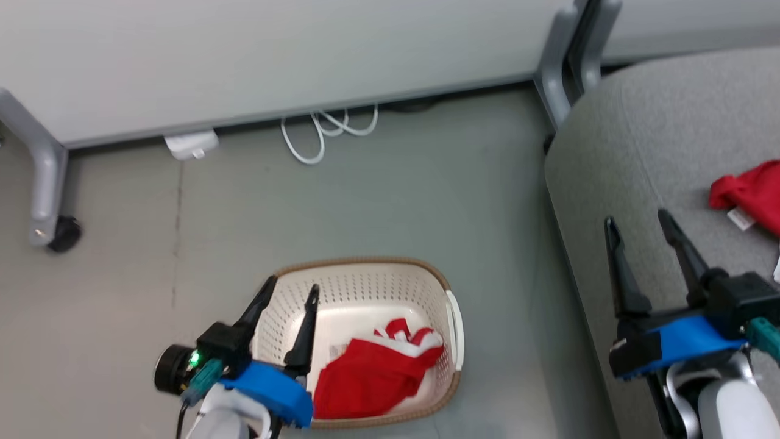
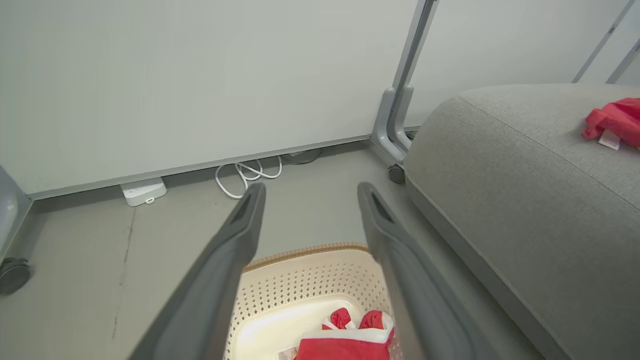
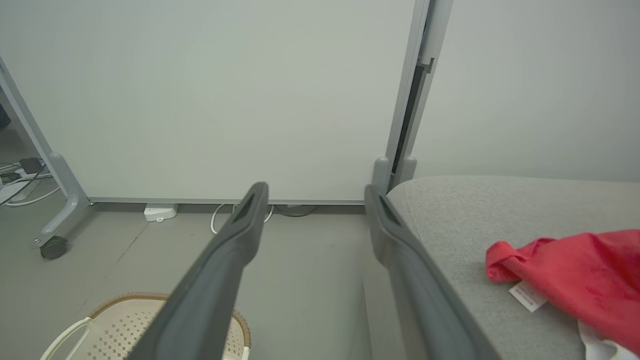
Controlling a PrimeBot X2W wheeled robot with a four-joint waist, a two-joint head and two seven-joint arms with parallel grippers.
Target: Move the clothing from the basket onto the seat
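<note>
With some clothing (image 1: 752, 192) on the seat (image 1: 658, 122) and a red jersey (image 1: 372, 375) in the basket (image 1: 365, 262), fetching is in hand: left pincer (image 1: 292, 283), over the basket, and right pincer (image 1: 636, 217) gape empty, so the left should dip and pinch cloth.

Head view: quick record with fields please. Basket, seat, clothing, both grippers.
basket: on the floor, beside the seat
garment in basket: red with white trim, crumpled
garment on seat: red, white tag showing
left gripper: open, empty, above the basket
right gripper: open, empty, by the seat's edge
task: partly done, one piece left to move
</note>
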